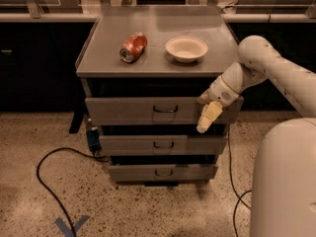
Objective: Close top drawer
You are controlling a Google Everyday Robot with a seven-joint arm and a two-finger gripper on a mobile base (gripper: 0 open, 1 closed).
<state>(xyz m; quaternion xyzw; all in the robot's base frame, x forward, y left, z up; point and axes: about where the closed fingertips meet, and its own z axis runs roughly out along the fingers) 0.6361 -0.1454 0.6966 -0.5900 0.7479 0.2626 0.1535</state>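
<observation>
The top drawer [133,111] is the widest grey front of the three, with a small dark loop handle [165,109]. It stands pulled out a little from the grey cabinet [98,58], with a dark gap above its front panel. My gripper [208,113] is at the right end of that front panel, against it or very close to it, on the white arm [261,65] that comes in from the right.
A crushed red can [133,47] and a white bowl [186,49] sit on the cabinet top. Two narrower drawer fronts [163,144] are below. A black cable [44,181] loops on the speckled floor at left. My white base [286,181] fills the lower right.
</observation>
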